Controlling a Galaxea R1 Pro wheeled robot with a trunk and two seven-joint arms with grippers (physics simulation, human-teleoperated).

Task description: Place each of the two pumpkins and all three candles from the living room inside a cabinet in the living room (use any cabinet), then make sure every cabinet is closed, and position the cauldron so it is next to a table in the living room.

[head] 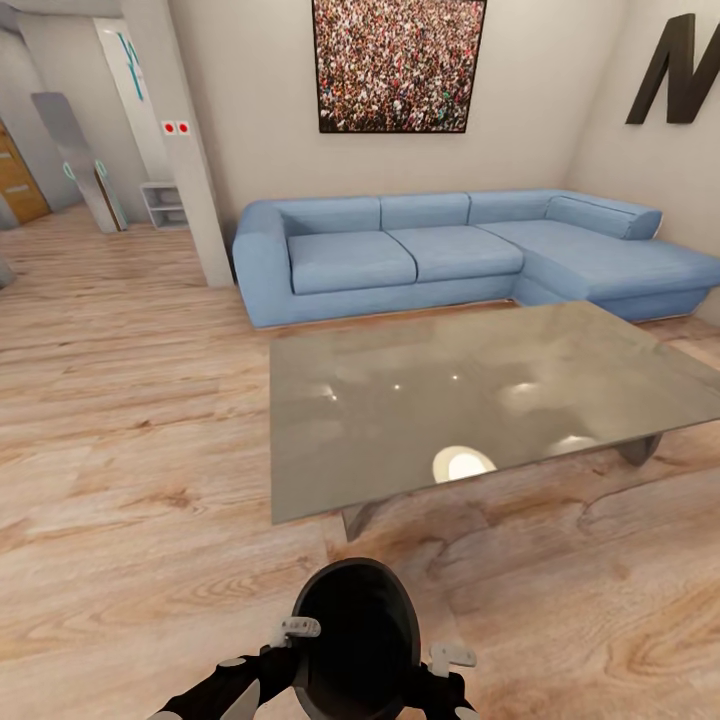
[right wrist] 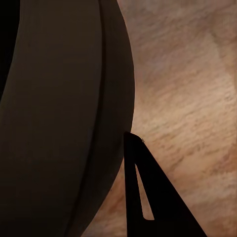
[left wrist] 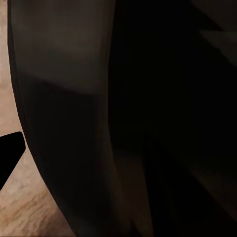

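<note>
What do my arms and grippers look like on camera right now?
In the head view, both arms are black with pale grey panels, and the left gripper and right gripper end in light grey blocky parts. In the right wrist view, a dark, tapering finger has a narrow slot.

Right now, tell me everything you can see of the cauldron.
The cauldron is a matte black, round-bellied pot with a flared rim, its dark, seemingly empty mouth facing the head camera. It sits between both arms above the wooden floor, just short of the glass table. The left hand and right hand flank its sides; actual contact isn't clear.
</note>
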